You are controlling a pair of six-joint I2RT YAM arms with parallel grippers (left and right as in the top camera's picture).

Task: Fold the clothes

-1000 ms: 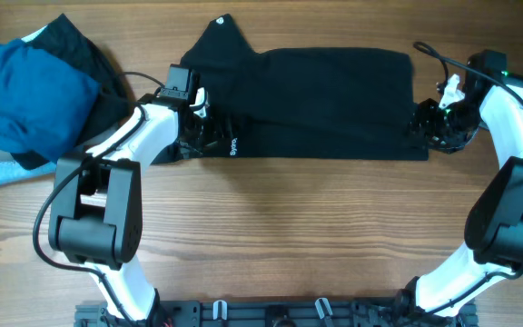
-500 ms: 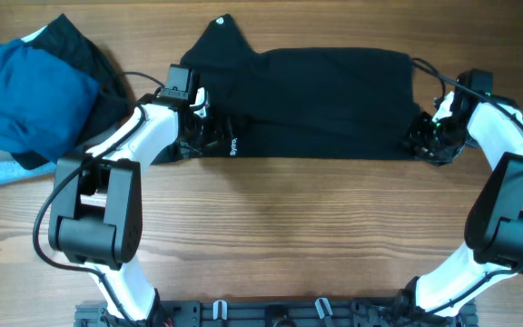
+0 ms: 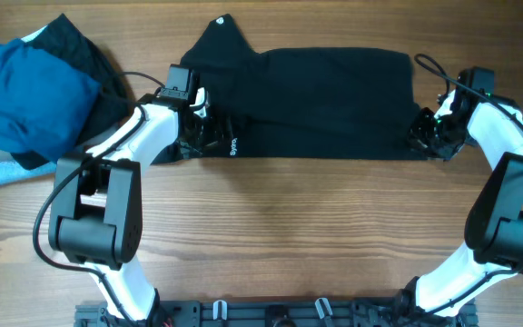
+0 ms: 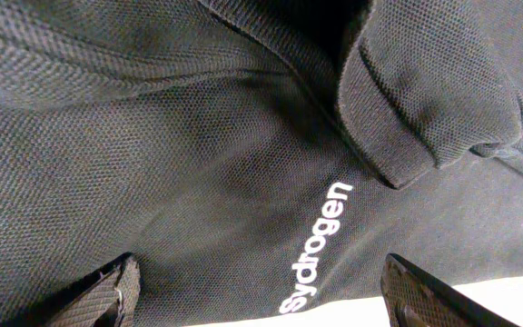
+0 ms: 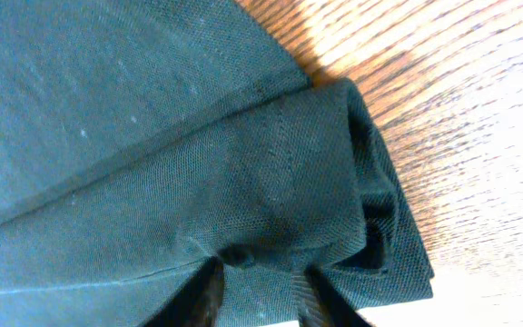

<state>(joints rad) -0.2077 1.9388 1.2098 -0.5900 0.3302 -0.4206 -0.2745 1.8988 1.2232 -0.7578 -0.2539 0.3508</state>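
Tips cropped, right gripper is closing on the clothes at a bunched corner; left gripper gapes wide.

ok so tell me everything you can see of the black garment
The garment is plain black, a fine knit by its look, folded into a long band lying flat on the table, with a pointed flap at its far left corner bearing a small white round logo. White lettering runs near its left front edge. The left pincer sits open over that end; the right pincer is closing on the folded right corner.
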